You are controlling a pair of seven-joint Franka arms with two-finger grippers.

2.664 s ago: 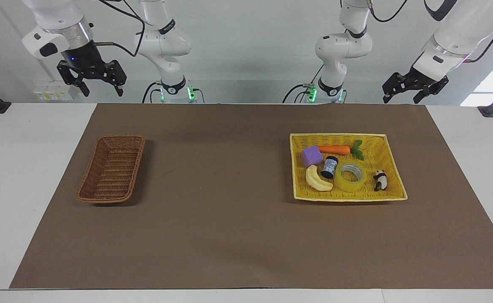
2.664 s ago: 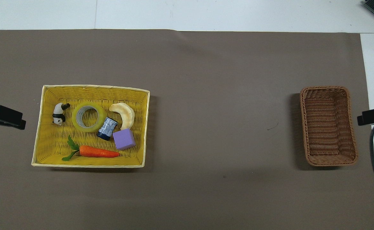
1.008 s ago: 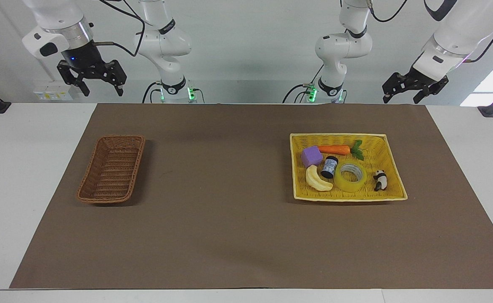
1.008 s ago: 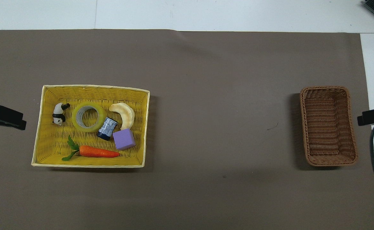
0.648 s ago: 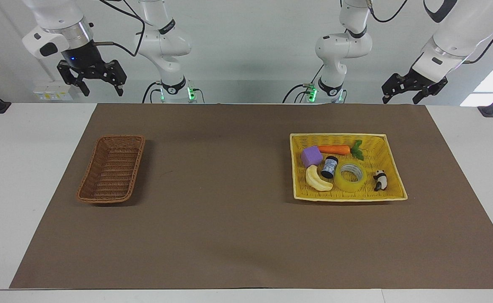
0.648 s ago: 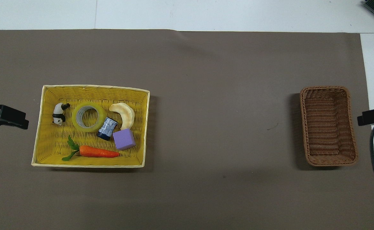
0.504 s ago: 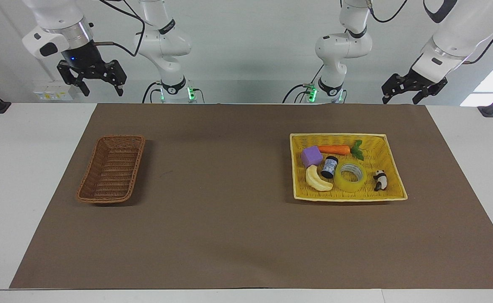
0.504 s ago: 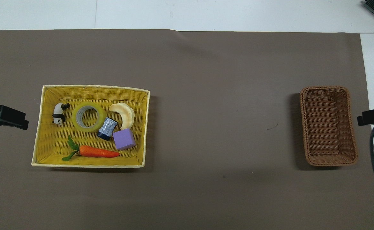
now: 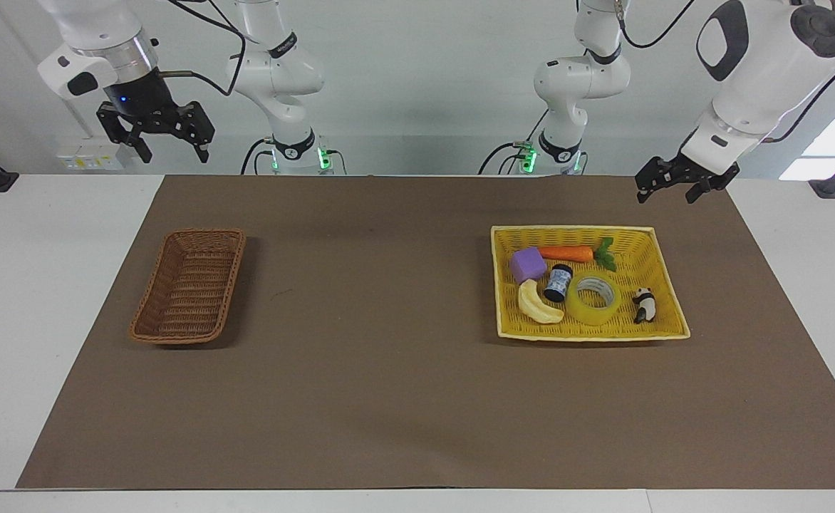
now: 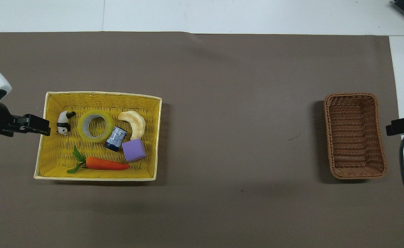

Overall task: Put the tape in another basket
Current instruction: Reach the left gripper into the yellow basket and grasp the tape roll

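Yellow tray [image 10: 50,103] on brown surface [image 10: 222,103] holding tape [image 10: 95,126] lying flat, between panda figure [image 10: 63,123] and banana [image 10: 134,123]. Left gripper [image 10: 38,125] over tray rim beside panda. Brown basket [image 10: 355,136] well apart, toward right arm's end.

Bright even light from above, soft shadows beside the dark-brown oblong wicker basket [image 9: 189,285] and rectangular bright-yellow woven tray [image 9: 663,274], sharp focus, no glare.

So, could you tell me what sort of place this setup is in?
Most likely a robotics lab: two white arms stand at a table covered by a brown mat, with toy-like props such as a panda and a carrot in a yellow tray, and a brown basket.
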